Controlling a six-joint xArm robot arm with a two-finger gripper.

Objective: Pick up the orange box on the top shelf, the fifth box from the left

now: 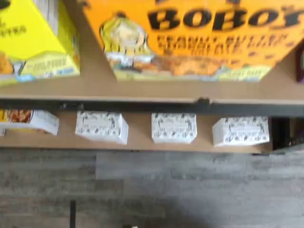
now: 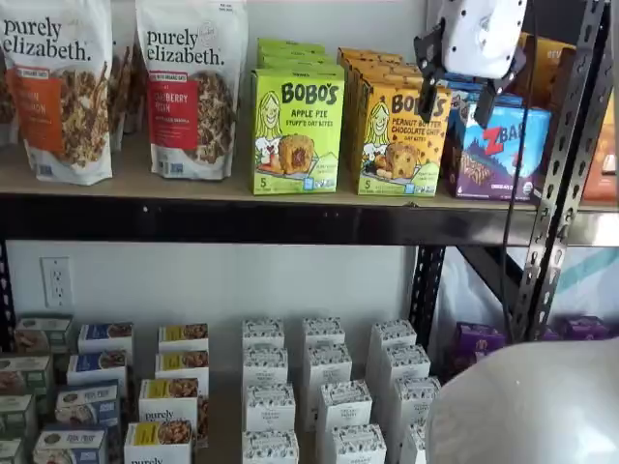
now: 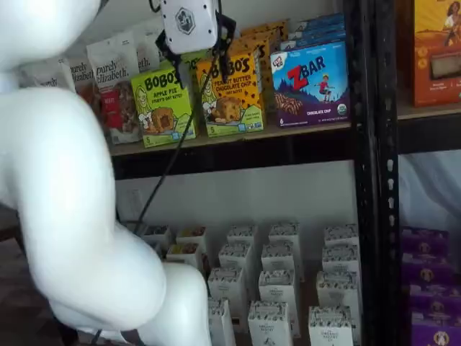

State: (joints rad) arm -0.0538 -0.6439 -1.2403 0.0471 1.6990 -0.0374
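Hovering with fingers apart, the pincer stands before the orange box, level with it; approach done, closing and lifting remain.

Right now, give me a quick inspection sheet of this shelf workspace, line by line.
Surface: top shelf, tan board, black front rail.
Job's things: orange box upright on it, between the green Bobo's carton and the ZBar carton.
Clutter: granola bags on the top shelf; small white cartons below.
Grippers: gripper open, empty, in front of the orange box.
Cables: black cable hanging under the gripper.
Surroundings: wall outlet; black uprights.
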